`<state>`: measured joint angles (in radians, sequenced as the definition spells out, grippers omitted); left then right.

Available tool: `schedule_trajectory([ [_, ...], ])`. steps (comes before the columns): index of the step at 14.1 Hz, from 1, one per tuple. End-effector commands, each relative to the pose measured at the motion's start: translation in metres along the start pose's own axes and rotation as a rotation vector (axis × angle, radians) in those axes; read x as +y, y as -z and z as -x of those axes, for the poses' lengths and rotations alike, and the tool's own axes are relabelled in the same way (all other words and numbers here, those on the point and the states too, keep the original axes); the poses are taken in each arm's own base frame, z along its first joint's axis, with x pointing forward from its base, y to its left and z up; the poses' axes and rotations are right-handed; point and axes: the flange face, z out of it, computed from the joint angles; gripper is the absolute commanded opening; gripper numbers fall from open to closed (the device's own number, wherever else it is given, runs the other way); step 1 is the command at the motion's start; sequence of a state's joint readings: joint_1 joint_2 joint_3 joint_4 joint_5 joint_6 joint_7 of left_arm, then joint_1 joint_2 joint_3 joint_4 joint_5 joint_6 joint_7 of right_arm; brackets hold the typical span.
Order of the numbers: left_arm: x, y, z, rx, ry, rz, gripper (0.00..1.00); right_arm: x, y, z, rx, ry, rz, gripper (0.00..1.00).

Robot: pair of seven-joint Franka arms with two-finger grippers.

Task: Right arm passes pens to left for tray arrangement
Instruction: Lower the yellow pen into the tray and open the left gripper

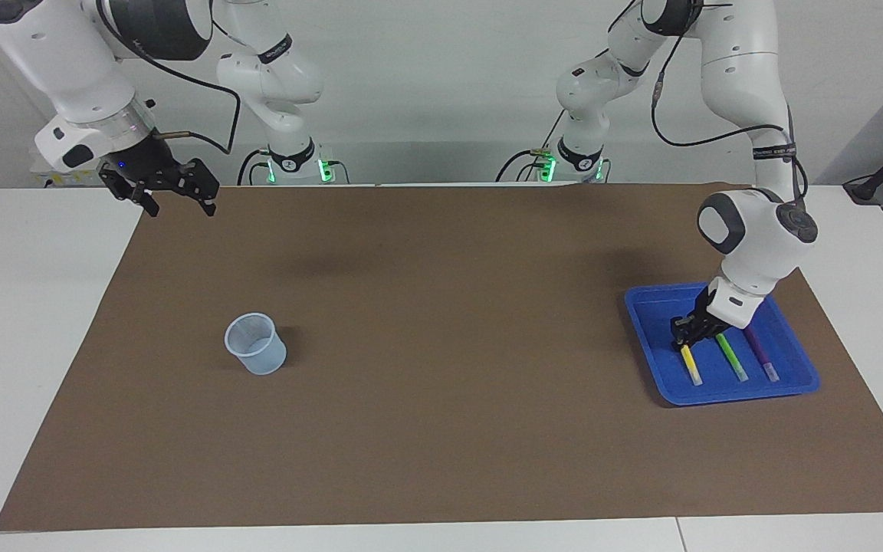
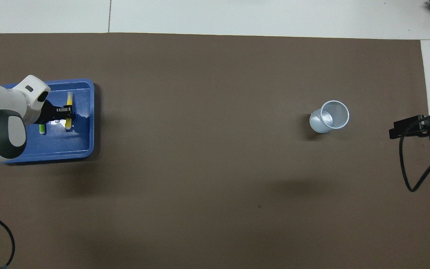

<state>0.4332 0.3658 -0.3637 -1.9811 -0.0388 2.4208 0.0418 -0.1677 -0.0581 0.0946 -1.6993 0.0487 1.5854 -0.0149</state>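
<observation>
Facing view: left gripper (image 1: 684, 336) is down in the blue tray (image 1: 647, 322), fingertips narrow and clamped on the middle of the yellow pen (image 1: 690, 365). I can't tell if the pen's pale tip is resting on the tray floor or just above it; the pen lies nearly flat, so I read this as the set-down, just before release. Green pen (image 1: 733, 358) lies just beside it, purple pen (image 1: 759, 353) beside that, toward the left arm's end of the table. All three run roughly parallel, pale tips pointing away from the robots, so the row looks like the intended arrangement, with yellow as the last slot. The left arm is folded over the tray's robot-side edge, wrist pitched steeply down, which puts the pinch on the pen's middle and keeps the fingers off the green pen. Right gripper (image 1: 173, 195) hangs over the mat corner at its own end, jaws wide and empty; that arm is waiting. The translucent cup (image 1: 255, 343) stands upright on the mat toward the right arm's end, well apart from the tray, with no pens in it. Overhead view: left gripper (image 2: 67, 112) sits crosswise on the yellow pen (image 2: 69, 98) inside the tray (image 2: 84, 145). Only a stub of the green pen (image 2: 41, 129) shows past the wrist, and the arm hides the purple one. Cup (image 2: 330, 116) confirmed empty. Right gripper (image 2: 405, 127) barely pokes in at the frame edge, near the mat's border.
</observation>
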Motion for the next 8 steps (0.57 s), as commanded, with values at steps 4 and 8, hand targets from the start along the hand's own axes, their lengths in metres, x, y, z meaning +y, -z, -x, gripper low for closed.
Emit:
schedule_trajectory([
  [4, -0.004, 0.012, 0.006, -0.011, -0.004, -0.024, 0.73, 0.004, 0.001, 0.006, 0.012, 0.015, 0.018, 1.00],
  [8, -0.005, 0.047, 0.002, -0.013, 0.004, -0.043, 1.00, 0.004, 0.001, 0.006, 0.011, 0.015, 0.017, 1.00],
])
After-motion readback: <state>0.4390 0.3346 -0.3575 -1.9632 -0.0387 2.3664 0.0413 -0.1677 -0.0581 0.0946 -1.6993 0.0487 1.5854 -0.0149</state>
